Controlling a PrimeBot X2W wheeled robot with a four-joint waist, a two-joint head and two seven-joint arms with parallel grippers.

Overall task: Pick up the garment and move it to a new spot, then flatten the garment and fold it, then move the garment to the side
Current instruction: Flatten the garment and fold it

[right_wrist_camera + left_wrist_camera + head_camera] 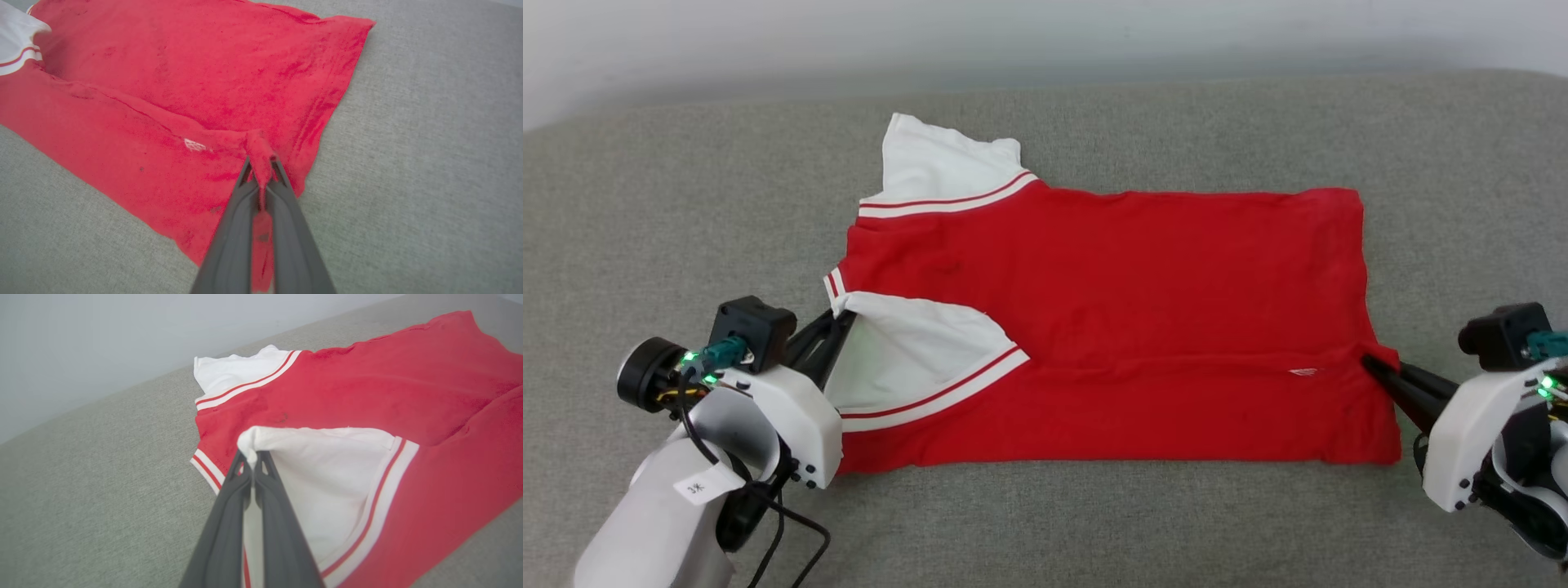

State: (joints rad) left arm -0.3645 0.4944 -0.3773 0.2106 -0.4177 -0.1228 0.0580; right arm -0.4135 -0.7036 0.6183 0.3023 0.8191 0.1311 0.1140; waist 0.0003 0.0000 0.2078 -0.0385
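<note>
The garment (1143, 278), a red T-shirt with white sleeves and striped trim, lies sideways on the grey surface, collar to the left, hem to the right. Its near edge is folded over the body, with a tiny white logo (1303, 372) near the hem. My left gripper (843, 312) is shut on the tip of the near white sleeve (327, 477), pinched at the left gripper (253, 455). At the hem, my right gripper (1372, 363) is shut on a bunch of red cloth, seen close in the right wrist view at the right gripper (261, 161). The far sleeve (939, 163) lies spread at the back.
A grey fabric-covered surface (1094, 523) carries everything, with open room in front of the shirt and on both sides. A pale wall (1045, 41) runs behind the surface's far edge. A black cable (792, 523) hangs off my left forearm.
</note>
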